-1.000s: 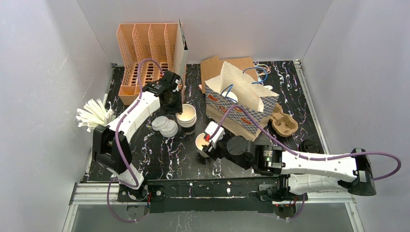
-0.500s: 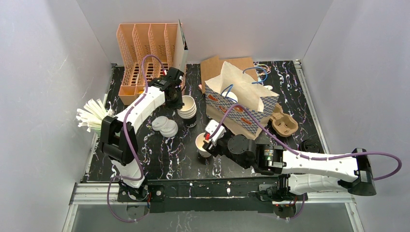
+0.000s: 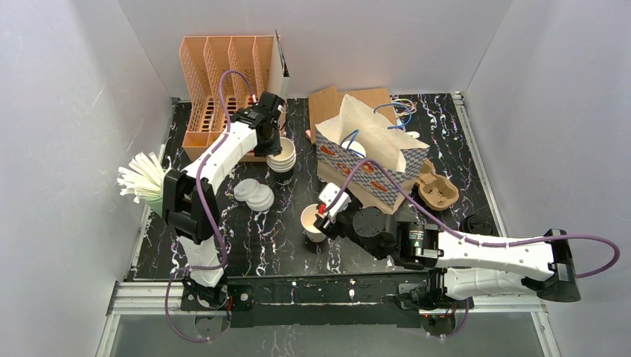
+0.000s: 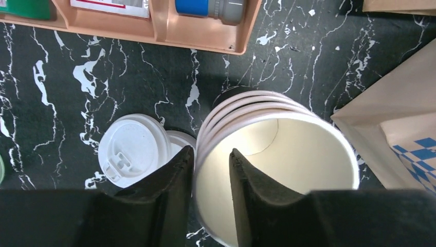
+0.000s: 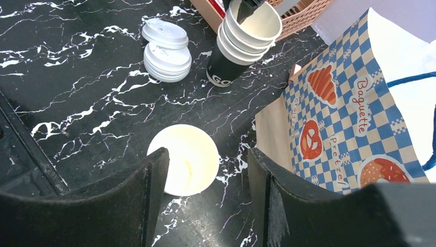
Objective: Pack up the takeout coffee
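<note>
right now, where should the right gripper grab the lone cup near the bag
Probably the side wall just below the rim, coming down from above. The lone cup stands upright, open-mouthed and round, and the right gripper hangs over it with open jaws either side.

Paper bag (image 5: 355, 118), blue-and-white check, at 3 o'clock in the right wrist view: "Baguette" runs vertically near its middle, and "Pretzel" sits lower, toward 5 o'clock. A further word along the bag's left edge is too small to read.

Black cup (image 5: 222, 72) under the white cups (image 5: 262, 25), at 12 o'clock: white letters "GO", the rest hidden.

Label (image 4: 110, 5) in the orange organizer (image 4: 169, 31), 12 o'clock in the left wrist view: print illegible.
</note>
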You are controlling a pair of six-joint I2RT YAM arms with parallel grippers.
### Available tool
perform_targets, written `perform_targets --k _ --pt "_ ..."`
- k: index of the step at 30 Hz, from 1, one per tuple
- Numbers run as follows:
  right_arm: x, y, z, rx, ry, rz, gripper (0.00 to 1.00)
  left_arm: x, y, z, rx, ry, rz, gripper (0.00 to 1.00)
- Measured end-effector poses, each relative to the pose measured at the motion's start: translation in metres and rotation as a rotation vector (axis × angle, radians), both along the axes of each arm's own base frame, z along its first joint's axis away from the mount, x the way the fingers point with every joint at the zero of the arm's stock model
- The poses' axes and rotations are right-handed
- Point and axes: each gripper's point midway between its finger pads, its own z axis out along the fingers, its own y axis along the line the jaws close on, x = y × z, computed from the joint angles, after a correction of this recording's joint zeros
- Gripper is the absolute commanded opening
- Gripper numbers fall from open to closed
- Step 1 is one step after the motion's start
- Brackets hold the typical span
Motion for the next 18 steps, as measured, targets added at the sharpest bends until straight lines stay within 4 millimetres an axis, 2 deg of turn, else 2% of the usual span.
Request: perform_targets --k 3,8,13,18 --pt "0.0 -0.001 -0.001 -0.009 0.001 -0.002 0.7 0.001 0.002 0.0 0.01 0.006 -0.002 0.54" --pt "-0.001 0.002 0.006 -0.027 0.007 0.007 0.71 0.001 0.002 0.009 0.002 0.003 0.003 0.69" --pt "-0.003 0.011 0.013 -0.018 0.014 0.029 0.73 -0.004 0.002 0.028 -0.012 -0.006 0.009 0.77" --pt "-0.005 0.018 0.017 -0.033 0.02 0.052 0.73 -0.034 0.015 0.052 -0.027 -0.02 0.027 0.79"
